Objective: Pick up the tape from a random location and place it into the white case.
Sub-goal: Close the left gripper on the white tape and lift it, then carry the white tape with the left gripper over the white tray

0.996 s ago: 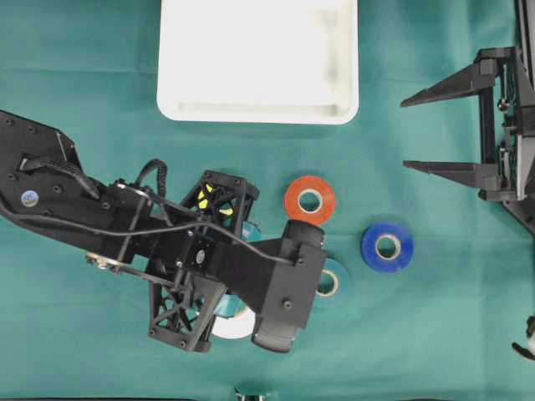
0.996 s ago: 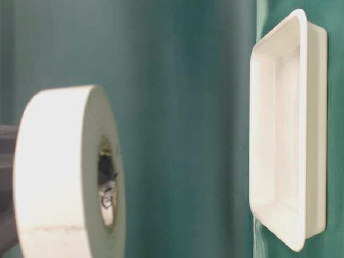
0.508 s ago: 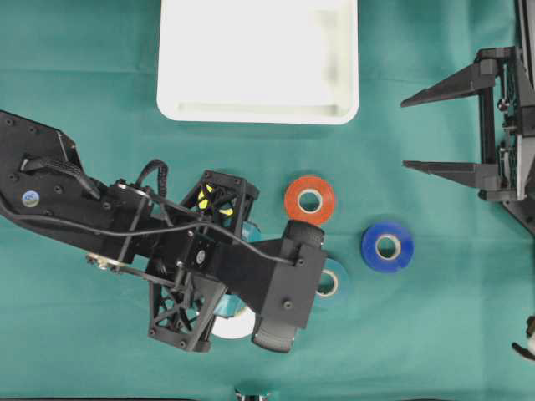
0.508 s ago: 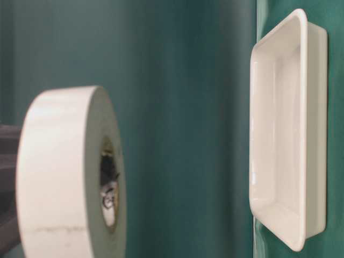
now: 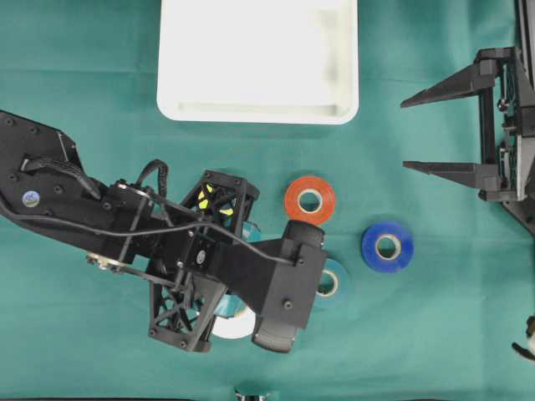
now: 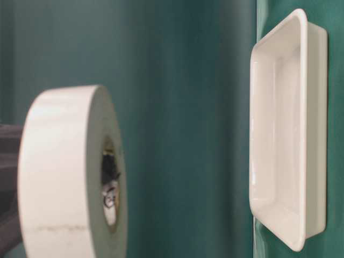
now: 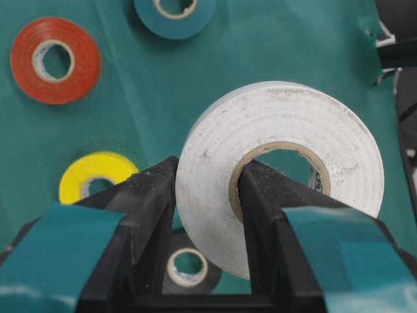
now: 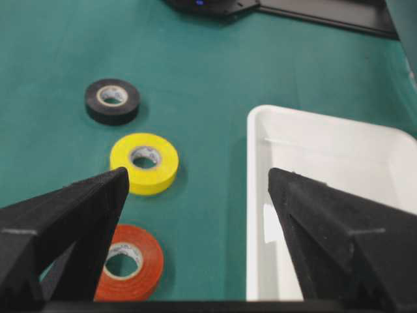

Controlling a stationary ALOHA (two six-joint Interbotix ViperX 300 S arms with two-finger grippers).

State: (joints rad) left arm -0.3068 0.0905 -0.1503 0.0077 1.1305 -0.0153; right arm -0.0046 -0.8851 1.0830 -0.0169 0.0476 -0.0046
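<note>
My left gripper (image 7: 207,176) is shut on a white tape roll (image 7: 273,114), with one finger inside the cardboard core and the other against the outer face. From overhead only a sliver of this white tape (image 5: 232,324) shows under the left arm. It fills the near left of the table-level view as the white tape (image 6: 59,172). The white case (image 5: 257,113) lies empty at the top middle, and the case (image 6: 303,107) shows again at the right edge. My right gripper (image 5: 415,134) stands open at the far right, with nothing between its fingers.
On the green cloth lie an orange roll (image 5: 292,200), a blue roll (image 5: 372,247) and a teal roll (image 5: 341,271) half under the left wrist. A yellow roll (image 7: 85,176) and a black roll (image 7: 210,282) lie below the left gripper.
The white tape has drifted very slightly in the table-level view. Both arms and the loose rolls stay where they were.
</note>
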